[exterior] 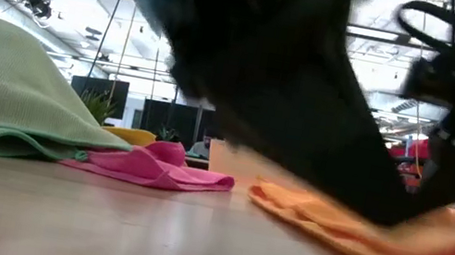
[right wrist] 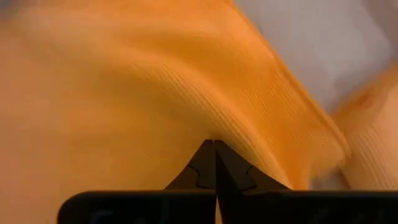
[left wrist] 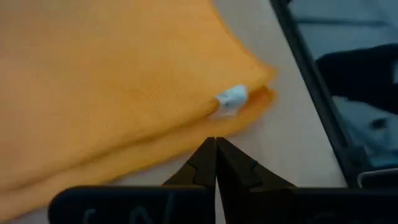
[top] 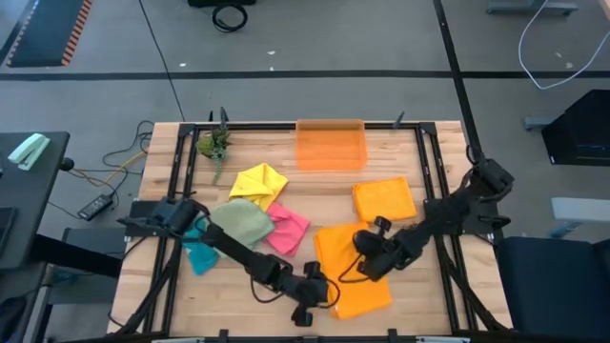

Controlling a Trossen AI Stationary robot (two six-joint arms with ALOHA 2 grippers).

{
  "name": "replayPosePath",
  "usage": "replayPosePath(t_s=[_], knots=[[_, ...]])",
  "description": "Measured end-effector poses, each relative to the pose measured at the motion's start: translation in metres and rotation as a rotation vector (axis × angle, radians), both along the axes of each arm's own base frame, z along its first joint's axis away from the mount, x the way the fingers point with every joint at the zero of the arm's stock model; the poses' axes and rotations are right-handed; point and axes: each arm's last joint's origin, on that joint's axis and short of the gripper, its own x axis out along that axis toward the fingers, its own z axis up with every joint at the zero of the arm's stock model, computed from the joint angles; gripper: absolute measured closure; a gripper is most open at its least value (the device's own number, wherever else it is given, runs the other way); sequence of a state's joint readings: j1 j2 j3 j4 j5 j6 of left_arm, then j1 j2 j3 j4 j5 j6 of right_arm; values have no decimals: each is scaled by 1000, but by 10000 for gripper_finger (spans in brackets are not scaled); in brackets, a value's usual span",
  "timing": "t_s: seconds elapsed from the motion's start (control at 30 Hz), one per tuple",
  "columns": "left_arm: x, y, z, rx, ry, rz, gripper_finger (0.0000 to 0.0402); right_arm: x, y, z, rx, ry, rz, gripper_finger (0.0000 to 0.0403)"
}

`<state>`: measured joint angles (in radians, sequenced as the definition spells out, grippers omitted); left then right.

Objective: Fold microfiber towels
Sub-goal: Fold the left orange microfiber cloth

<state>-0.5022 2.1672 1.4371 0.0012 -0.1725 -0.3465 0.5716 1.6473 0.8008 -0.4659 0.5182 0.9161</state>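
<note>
An orange microfiber towel (top: 355,276) lies folded on the table near the front edge, a white tag (left wrist: 231,99) at one corner. My left gripper (top: 317,293) is shut, its tips (left wrist: 216,140) low at the towel's left edge. My right gripper (top: 370,259) is shut over the towel's middle (right wrist: 214,142). A second folded orange towel (top: 384,200) lies farther back. Yellow (top: 257,181), pink (top: 288,229), sage green (top: 238,221) and teal (top: 200,253) towels lie loosely bunched at the left. My left gripper's shut tips stand at the edge of the towel's lower layer (left wrist: 186,152), slanting down from the table's left; I cannot tell whether they touch it. My right gripper's shut fingertips meet the towel's upper layer (right wrist: 205,127) beside a fold ridge, slanting down from the right. The towel lies on the table.
A translucent orange bin (top: 331,145) stands at the far edge. A small green plant (top: 213,145) sits at the far left corner. Black rails (top: 448,219) run along both sides of the table. Bare wood (top: 238,305) shows at the near left.
</note>
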Motion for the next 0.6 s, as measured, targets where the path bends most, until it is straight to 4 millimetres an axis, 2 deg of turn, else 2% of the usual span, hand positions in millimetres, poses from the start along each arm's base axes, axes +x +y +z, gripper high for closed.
replayPosePath(t_s=[0.13,0.27,0.33,0.5,0.6], knots=[[-2,26,38,218,66,117,396,-1,10,23,89,16,50,402],[2,54,52,306,94,161,389,-15,39,37,220,-57,101,402],[5,71,48,310,128,186,393,-22,57,35,270,-126,120,402],[12,112,16,192,223,193,392,-28,104,12,345,-306,154,402],[16,126,14,144,204,185,392,-30,121,2,404,-374,141,402]])
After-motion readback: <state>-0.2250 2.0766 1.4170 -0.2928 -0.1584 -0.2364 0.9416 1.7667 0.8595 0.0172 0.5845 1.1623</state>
